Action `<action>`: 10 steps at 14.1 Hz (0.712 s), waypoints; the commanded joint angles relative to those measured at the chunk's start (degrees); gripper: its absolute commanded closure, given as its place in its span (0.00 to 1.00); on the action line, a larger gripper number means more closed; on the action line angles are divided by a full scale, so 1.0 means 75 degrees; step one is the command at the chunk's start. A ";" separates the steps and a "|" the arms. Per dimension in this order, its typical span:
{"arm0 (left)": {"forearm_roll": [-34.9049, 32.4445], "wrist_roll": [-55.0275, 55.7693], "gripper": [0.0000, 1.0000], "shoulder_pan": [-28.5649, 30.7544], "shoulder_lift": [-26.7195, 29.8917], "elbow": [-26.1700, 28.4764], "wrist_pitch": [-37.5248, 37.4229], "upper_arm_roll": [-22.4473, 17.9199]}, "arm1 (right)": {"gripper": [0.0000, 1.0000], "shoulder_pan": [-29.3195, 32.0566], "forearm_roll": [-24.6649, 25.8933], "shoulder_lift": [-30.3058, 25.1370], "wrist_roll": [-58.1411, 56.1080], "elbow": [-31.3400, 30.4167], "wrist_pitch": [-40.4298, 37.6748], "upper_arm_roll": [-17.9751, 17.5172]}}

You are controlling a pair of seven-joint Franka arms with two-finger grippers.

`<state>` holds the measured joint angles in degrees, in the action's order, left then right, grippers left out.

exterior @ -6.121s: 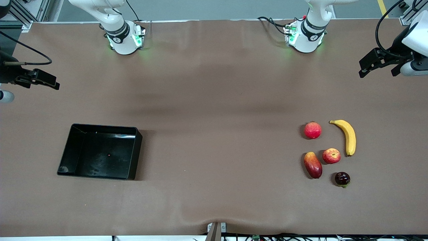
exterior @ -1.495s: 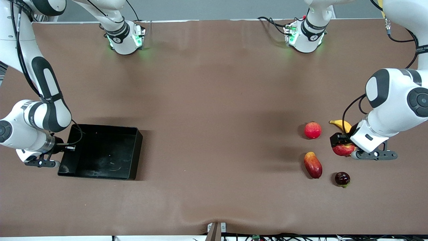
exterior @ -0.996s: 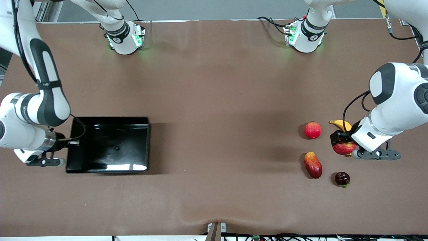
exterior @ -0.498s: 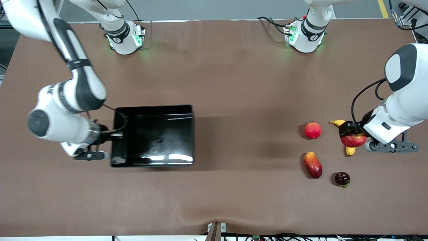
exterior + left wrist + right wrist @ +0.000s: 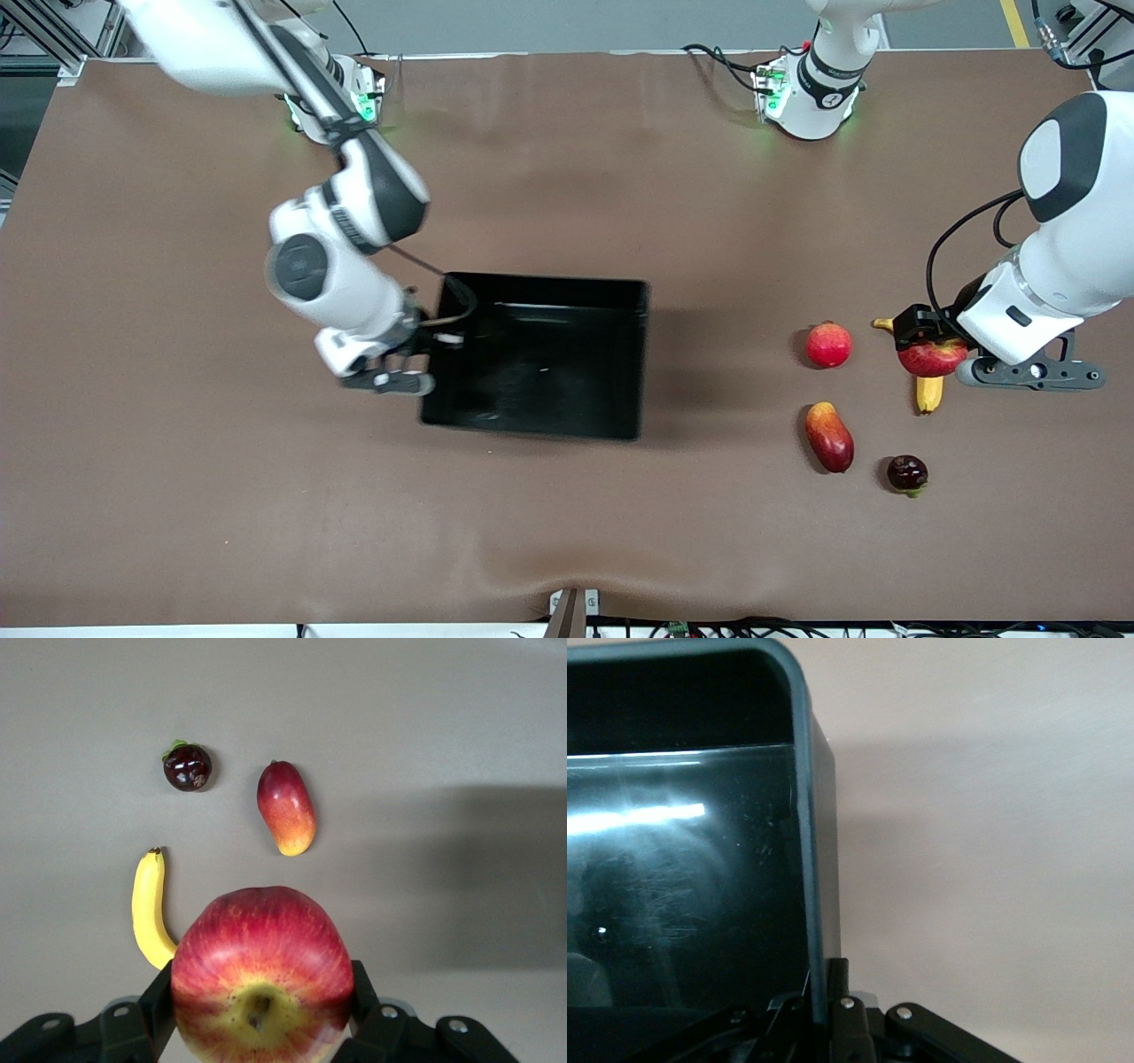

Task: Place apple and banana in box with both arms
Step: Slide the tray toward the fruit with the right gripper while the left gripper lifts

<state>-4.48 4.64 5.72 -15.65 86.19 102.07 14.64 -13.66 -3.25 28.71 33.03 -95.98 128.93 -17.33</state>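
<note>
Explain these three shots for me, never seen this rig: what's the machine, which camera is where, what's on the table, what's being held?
Two white robot arms are bolted along one edge of a brown table. The wide picture comes from a high camera facing them; the two close-ups come from cameras on each arm's wrist.

The left gripper is shut on the apple, held in the air over the banana. Its wrist view shows the apple clamped between black fingers.

The right gripper pinches one wall of the black box near the table's middle; its wrist view shows that wall's rim.

Lying loose: a plain red fruit, a mango and a dark round fruit.
</note>
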 commanded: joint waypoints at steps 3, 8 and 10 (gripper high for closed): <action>-0.0001 0.0223 1.00 -0.0036 0.0094 0.0040 -0.0215 0.0051 | 1.00 -0.0966 0.0269 0.0775 0.1020 0.0188 0.0632 0.0084; 0.0725 0.1044 1.00 -0.0094 0.0000 0.0075 -0.0402 0.0192 | 1.00 -0.1915 0.0949 0.1561 0.2531 0.0726 0.0774 0.0435; 0.0737 0.1522 1.00 -0.0327 0.0000 0.0086 -0.0519 0.0192 | 1.00 -0.2267 0.0949 0.1760 0.2803 0.0973 0.0797 0.0669</action>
<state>0.13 12.77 4.76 -16.02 86.93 99.77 16.10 -27.95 3.18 40.04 51.24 -92.62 134.89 -14.21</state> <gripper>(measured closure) 0.238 0.969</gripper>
